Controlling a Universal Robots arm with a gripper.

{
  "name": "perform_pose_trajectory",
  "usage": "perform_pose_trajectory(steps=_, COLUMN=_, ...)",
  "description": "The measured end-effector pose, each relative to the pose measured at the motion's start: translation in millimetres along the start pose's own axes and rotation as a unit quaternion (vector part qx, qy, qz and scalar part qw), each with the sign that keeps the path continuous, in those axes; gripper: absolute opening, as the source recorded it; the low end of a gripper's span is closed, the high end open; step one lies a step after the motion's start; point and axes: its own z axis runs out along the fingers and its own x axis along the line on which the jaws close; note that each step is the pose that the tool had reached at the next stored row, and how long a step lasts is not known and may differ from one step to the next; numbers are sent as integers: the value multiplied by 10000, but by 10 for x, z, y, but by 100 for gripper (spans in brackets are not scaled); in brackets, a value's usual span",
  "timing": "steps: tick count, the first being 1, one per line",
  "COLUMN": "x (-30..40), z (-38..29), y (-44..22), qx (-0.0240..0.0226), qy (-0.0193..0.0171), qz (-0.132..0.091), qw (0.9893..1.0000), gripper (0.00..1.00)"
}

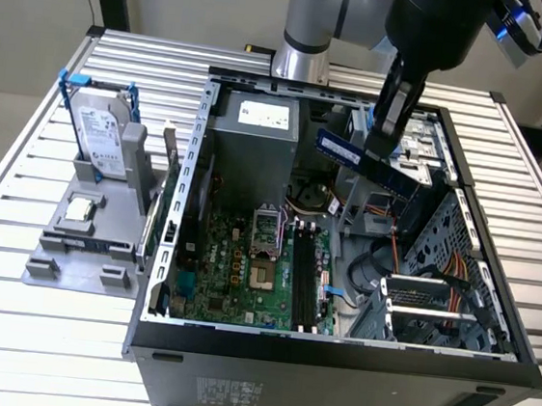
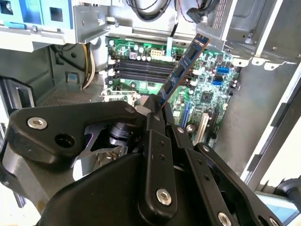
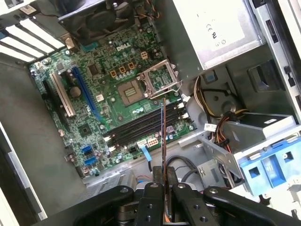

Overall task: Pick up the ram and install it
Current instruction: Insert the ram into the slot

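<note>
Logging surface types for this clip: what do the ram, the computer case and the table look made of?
The ram: rigid blue circuit board, matte, with dark chips. The computer case: sheet metal, apparently painted dark outside, bare grey inside with punched holes. The table: ribbed silvery slats, likely aluminium, with a dull sheen.
</note>
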Motion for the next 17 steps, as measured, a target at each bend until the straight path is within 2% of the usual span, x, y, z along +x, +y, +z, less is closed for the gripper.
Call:
perform_pose_trajectory(steps=8, x=0, z=0, y=0, qx=6, qy=-4, qz=224, qw=9997, gripper=0)
perform_pose_trajectory(steps=17, x=0, z=0, y=0, qx=12, qy=-8, qz=469, qw=9989, gripper=0)
